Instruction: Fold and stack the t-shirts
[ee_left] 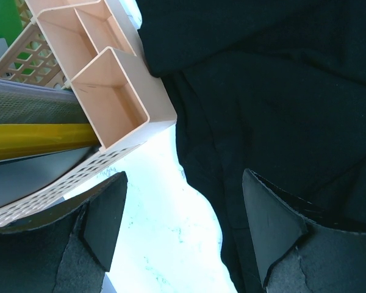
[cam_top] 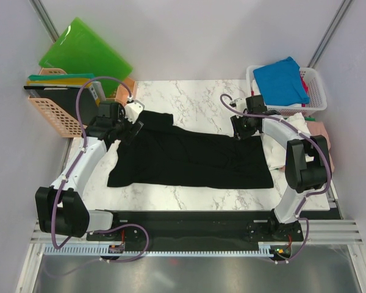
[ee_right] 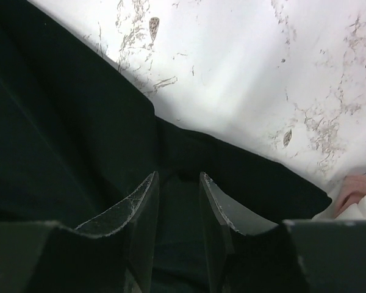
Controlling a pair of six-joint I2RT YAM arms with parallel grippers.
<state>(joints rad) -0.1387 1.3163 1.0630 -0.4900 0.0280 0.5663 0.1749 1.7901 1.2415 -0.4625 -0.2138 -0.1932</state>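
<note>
One shirt in work: black t-shirt (cam_top: 189,160), folded in half lengthwise on the bench (cam_top: 189,97), roughly mid-bench.
Long axis: runs left to right across the bench. The bunched sleeve or collar end looks to be at the left and the straight hem at the right (judgement).
Left tool (ee_left: 183,177): fingers spread wide and gripping nothing. It hovers at the shirt's far-left corner. One finger is over black cloth, the other over bare bench.
Right tool (ee_right: 178,177): at the far-right edge of the shirt, fingers drawn near together with black cloth in the narrow gap. Cannot tell whether the cloth is really pinched.
Key relation: each arm sits at its own far corner, so the cloth lies toward the near edge from both tools. A fold would likely bring the far edge toward the near one, across the long axis.
Nearer arm: left for the sleeve end, right for the hem end.
Other shirts: blue t-shirt (cam_top: 282,79) on top of the white basket (cam_top: 318,74), far right. Pink cloth (cam_top: 321,129) and white cloth (cam_top: 274,149) lie at the right bench edge. None is stacked yet.
Clutter: peach basket (cam_top: 52,113) and green boards (cam_top: 85,52), far left, just beside the left tool.
Writing: none readable. A small white patch (cam_top: 134,110) by the left tool may be a neck label; too small to tell.
Progress: early, black shirt folded in half lengthwise.
</note>
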